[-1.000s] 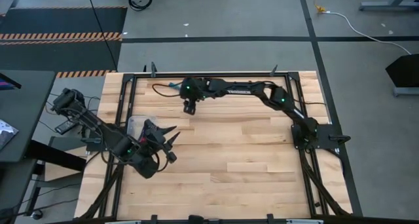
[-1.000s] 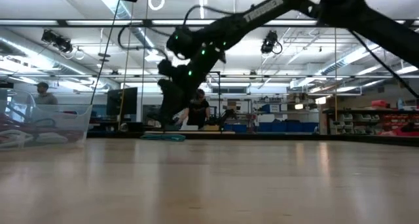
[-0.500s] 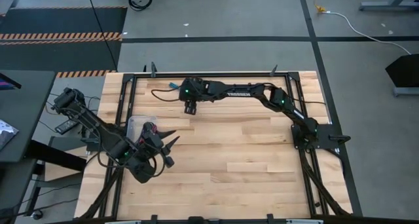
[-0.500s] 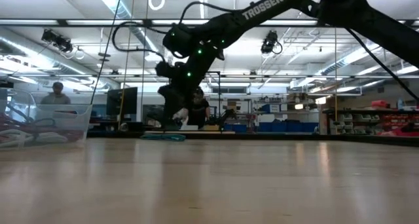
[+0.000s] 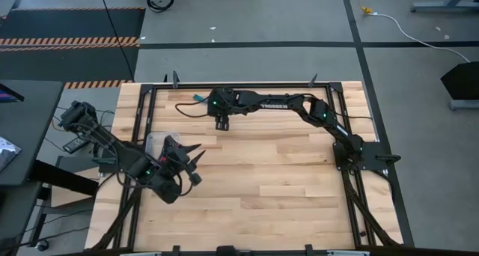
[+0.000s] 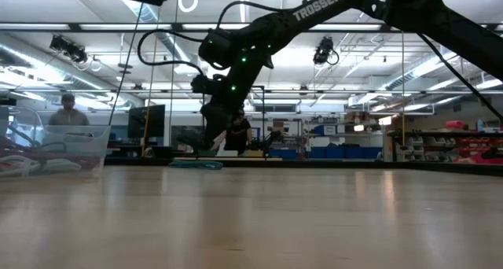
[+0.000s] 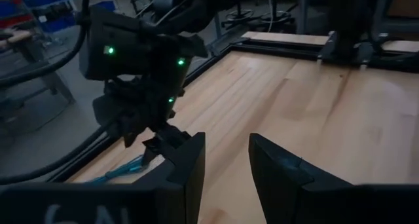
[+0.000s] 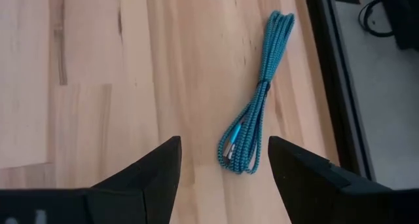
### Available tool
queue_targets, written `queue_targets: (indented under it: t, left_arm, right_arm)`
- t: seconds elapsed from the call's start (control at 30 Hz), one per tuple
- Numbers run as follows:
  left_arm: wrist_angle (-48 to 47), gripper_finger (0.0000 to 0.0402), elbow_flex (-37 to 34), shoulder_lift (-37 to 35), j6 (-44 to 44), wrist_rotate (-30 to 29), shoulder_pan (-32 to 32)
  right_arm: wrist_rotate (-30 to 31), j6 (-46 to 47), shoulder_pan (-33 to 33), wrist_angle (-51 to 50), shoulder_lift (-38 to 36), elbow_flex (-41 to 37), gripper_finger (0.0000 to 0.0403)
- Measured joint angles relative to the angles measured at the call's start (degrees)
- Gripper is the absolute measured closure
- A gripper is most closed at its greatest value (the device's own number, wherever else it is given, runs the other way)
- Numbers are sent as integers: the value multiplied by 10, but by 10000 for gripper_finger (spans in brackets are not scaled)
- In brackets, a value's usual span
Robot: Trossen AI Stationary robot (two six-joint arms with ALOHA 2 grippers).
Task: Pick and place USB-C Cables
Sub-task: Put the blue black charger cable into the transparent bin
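Note:
One teal USB-C cable bundle [image 8: 252,129] lies flat on the wood near the table's far edge, beside the black frame rail; it also shows in the high view [image 5: 196,99] and the low view [image 6: 196,164]. My right gripper [image 8: 222,178] hangs open above the table, a little to the near-right of the cable [image 5: 221,123], touching nothing. My left gripper [image 7: 226,168] is open and waits near the table's left side [image 5: 191,162], next to a clear plastic tub [image 5: 156,142]. The tub holds some cable bundles; one looks reddish. The others are hard to tell.
The black metal frame [image 5: 239,84] runs along the table's edges, close behind the teal cable. The tub's wall [image 6: 71,151] stands at the left in the low view. Bare wood [image 5: 277,181] spreads over the middle and near part. People stand in the room beyond.
My right gripper has shifted slightly toward the table's right while staying above the wood near the teal cable. My left arm has swayed a little toward the near edge and come back. The cable has not moved.

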Motion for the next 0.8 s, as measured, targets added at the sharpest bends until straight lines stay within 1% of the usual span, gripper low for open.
queue_targets:
  t: [0.13,0.27,0.33,0.4,0.5,0.57,0.63,0.73,0.8]
  left_arm:
    - [0,276,0,0,5,3,20]
    - [-1,276,0,0,38,2,45]
    - [-8,276,0,0,48,7,66]
    - [-18,277,0,0,72,29,99]
    - [-48,282,0,0,123,88,173]
    - [-58,286,0,0,157,134,232]
    - [-54,290,0,0,212,188,290]
    - [-14,295,0,0,319,274,378]
    - [25,298,0,0,392,358,439]
  right_arm:
    - [-3,0,-10,-13,0,0,168]
    - [-2,-4,-20,-41,-1,0,168]
    - [-1,-10,-23,-59,-4,0,168]
    - [-6,-14,-25,-77,-13,0,168]
    - [-35,-13,-27,-115,-37,0,168]
    - [-67,-17,-27,-163,-58,0,168]
    - [-100,-31,-27,-213,-78,-4,168]
    - [-138,-65,-26,-296,-103,-11,168]
    - [-164,-78,-26,-335,-117,-18,168]
